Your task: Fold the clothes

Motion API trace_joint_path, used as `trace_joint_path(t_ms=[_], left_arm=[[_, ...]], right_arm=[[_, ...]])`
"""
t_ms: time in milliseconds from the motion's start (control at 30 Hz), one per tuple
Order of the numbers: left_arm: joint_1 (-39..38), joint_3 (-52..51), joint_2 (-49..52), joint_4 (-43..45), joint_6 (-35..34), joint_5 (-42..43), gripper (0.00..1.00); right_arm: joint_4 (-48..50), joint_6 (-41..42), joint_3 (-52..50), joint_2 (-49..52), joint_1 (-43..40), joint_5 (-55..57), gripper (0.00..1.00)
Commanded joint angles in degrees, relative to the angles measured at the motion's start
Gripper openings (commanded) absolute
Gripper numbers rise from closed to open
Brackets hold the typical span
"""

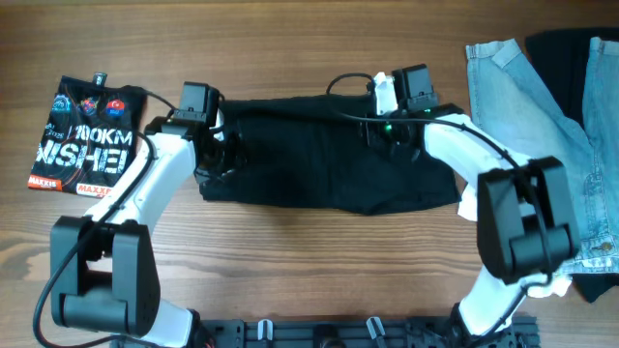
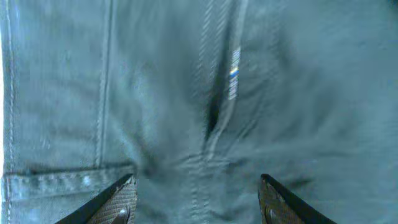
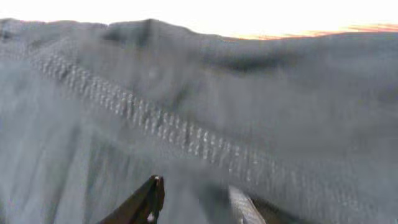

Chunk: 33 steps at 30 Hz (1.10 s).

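The black garment (image 1: 329,159) lies across the counter (image 1: 290,256), long axis left to right. The left gripper (image 2: 198,202), partly open, is over its left end; the right gripper (image 3: 196,202), partly open, over its right part; both empty

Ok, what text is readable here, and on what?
"OOKM": printed garment at far left, start hidden.
"NISHE": same garment, partial.
"MAXXIS": orange, along its lower edge.
Small tag on the black cloth, left wrist view: too blurred to read.
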Motion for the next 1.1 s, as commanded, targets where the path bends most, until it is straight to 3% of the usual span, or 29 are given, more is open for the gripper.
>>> trace_joint_path(t_ms=[0,67,167,300,367,433,533,633,667,767,867,933,1000,1067], left_arm=[[-0.2,-3.1,0.1,0.1,0.7,-0.6,0.63],[-0.2,-3.7,0.1,-0.3,0.7,-0.6,0.62],[-0.2,-3.7,0.1,-0.7,0.7,-0.6,0.62],[0.0,-3.6,0.1,-0.2,0.7,-2.7,0.63],[1.2,-2.1,-0.1,-0.9,1.7,-4.5,0.66],[4.0,0.5,-0.7,-1.6,2.9,-4.5,0.67],[7.4,0.7,-1.0,-0.4,2.9,-4.5,0.76],[9.7,0.7,-0.9,0.9,2.9,-4.5,0.85],[9.8,0.7,-0.5,1.4,2.9,-4.4,0.89],[9.8,0.7,1.8,2.9,6.2,-3.9,0.98],[9.8,0.7,8.1,8.4,12.9,4.8,1.0],[9.7,0.7,12.3,10.5,13.4,11.2,0.97],[9.6,0.7,17.0,11.1,13.7,18.7,0.84],[9.6,0.7,18.2,10.4,13.6,19.4,0.57]], right_arm=[[11.0,8.5,0.2,3.7,-0.6,9.1,0.47],[20.7,9.4,1.3,2.5,-1.2,12.0,0.49],[22.0,9.0,4.2,2.1,-1.6,13.9,0.49],[11.2,7.6,4.7,1.6,-1.6,13.9,0.5],[4.5,6.3,4.7,-0.7,-1.7,18.0,0.56],[0.1,5.7,4.7,-7.0,-1.7,29.0,0.63],[-3.0,2.8,4.7,-15.9,-1.7,31.0,0.7],[-9.8,3.6,4.7,-18.9,-1.7,23.0,0.71],[-15.0,6.5,4.7,-18.8,-1.6,16.9,0.74],[-22.7,10.6,4.3,-18.8,-1.6,12.7,0.8],[-29.9,12.4,4.3,-18.8,-1.6,12.0,0.81],[-30.9,12.3,4.3,-18.8,-1.6,12.0,0.81],[-31.4,12.1,4.3,-18.8,-1.6,10.2,0.8],[-31.5,11.7,4.3,-18.8,-1.2,6.8,0.75]])
